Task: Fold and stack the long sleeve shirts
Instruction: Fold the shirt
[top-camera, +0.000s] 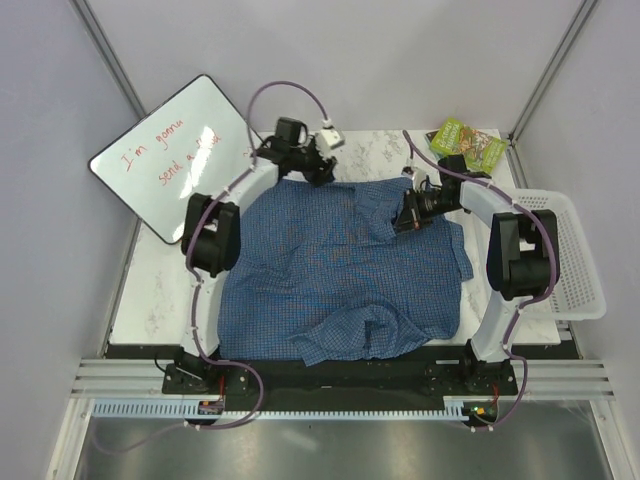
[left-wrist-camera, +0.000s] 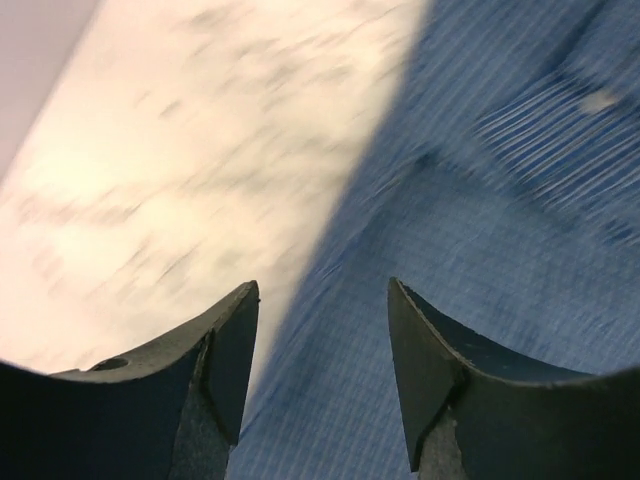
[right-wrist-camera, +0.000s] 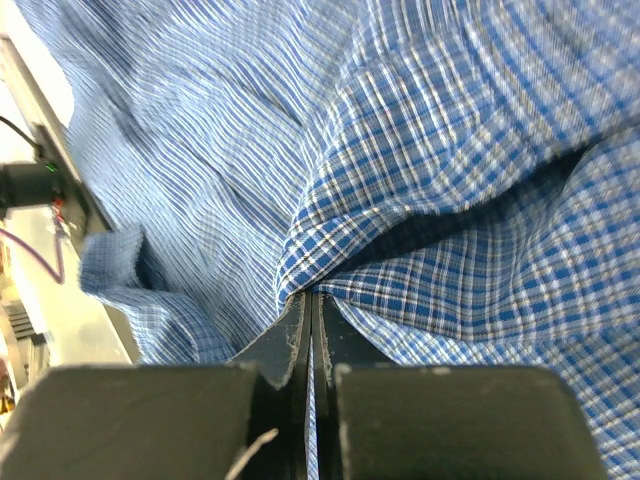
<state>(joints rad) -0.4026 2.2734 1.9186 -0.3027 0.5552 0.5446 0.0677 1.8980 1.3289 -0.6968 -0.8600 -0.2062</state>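
My left hand (left-wrist-camera: 322, 290) stands about half open with nothing between its fingers; it hovers at the far edge of the shirt (top-camera: 340, 270), where the blue cloth meets the pale marbled surface (left-wrist-camera: 150, 150); I cannot tell whether the fingertips touch the cloth, as that view is blurred. My right hand (right-wrist-camera: 311, 300) is closed tight, pinching a raised fold of the checked cloth between its 2 fingers, at the far right part of the shirt.

The white mesh basket (top-camera: 578, 262) sits at the right edge of the surface, just beside the right arm; the shirt lies apart from it, and I see only mesh inside.

The shirt lies spread over the middle of the surface, between the 2 arms; 1 sleeve is crumpled in a heap at the near edge, and a flap is doubled over at the far right; the spread is close to square, so I cannot name a long axis, nor make out which way the collar points.

A whiteboard (top-camera: 170, 155) with red writing leans at the far left; a green packet (top-camera: 467, 143) lies at the far right corner.
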